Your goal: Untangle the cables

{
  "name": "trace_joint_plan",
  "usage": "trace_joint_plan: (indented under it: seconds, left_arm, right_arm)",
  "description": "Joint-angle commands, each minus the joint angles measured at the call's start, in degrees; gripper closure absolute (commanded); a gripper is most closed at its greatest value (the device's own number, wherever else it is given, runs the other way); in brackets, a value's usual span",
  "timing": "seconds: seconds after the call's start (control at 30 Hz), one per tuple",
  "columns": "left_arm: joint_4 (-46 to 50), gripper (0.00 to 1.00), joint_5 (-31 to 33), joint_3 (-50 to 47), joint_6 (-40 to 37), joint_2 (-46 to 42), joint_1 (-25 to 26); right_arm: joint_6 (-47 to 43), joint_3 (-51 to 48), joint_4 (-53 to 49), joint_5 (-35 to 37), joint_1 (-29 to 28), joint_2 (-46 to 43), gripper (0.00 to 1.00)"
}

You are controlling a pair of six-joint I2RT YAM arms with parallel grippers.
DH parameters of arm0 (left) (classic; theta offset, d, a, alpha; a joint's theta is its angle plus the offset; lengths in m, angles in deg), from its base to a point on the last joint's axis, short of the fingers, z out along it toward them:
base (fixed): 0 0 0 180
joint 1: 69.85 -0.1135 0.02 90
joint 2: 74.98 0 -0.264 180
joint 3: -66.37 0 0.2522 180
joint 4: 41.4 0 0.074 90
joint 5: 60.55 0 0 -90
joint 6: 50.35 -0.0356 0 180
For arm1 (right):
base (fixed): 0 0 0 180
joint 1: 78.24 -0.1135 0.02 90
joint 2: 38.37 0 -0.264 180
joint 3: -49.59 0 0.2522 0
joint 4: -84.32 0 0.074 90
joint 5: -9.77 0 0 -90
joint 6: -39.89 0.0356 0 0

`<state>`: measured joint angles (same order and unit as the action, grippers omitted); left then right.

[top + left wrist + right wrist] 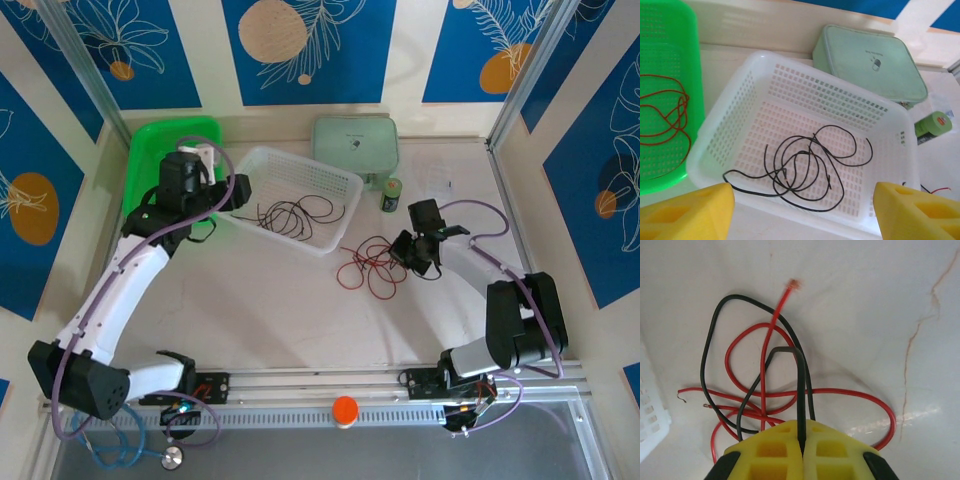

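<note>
**Right end effector clamped on a black loop**

Your right arm folds at the elbow near the table's [280, 310] right edge and reaches left. Its end effector [801, 439] sits low, pads pressed together on a black loop [707, 340] that crosses the red cable [850, 391] on the table, near the white basket [805, 60]. Your left arm stretches far forward, wrist bent over that basket. Its end effector [802, 202] hangs with pads wide apart above a loose black cable [840, 157] lying inside.
</note>
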<state>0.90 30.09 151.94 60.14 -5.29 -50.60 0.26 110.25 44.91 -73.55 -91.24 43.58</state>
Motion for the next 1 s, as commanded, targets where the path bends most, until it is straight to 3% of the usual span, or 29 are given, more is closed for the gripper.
trace_joint_plan:
  seconds: [0.0,0.13,0.27,0.37,0.5,0.73,0.97]
  left_arm:
    - [1.7,0.27,1.7,0.0,-0.9,-1.8,2.5]
    - [2.2,0.27,1.1,0.6,-0.8,-2.1,6.0]
    - [1.8,0.27,-1.1,1.3,-1.0,-1.7,9.9]
    - [0.1,0.28,-4.1,1.6,-1.5,-0.9,12.8]
    - [-3.0,0.27,-8.6,2.1,-3.6,1.2,16.7]
    - [-7.1,0.26,-16.0,4.3,-9.2,7.1,25.5]
    - [-14.1,0.25,-20.7,4.2,-7.0,13.9,31.1]
  right_arm:
    - [-1.6,1.7,-1.3,3.2,-1.3,-4.8,1.0]
    - [-9.3,5.1,-5.7,1.6,-1.8,-13.8,1.0]
    - [-22.2,10.1,-9.5,-9.1,-1.8,-21.0,1.0]
    - [-30.5,15.6,-15.7,-15.2,-2.2,-22.3,1.0]
    - [-38.5,21.7,-22.4,-16.6,-3.9,-21.2,1.0]
    - [-43.3,24.7,-22.5,-21.1,-5.2,-21.6,1.0]
    - [-41.8,23.7,-19.6,-25.4,-6.3,-22.4,1.0]
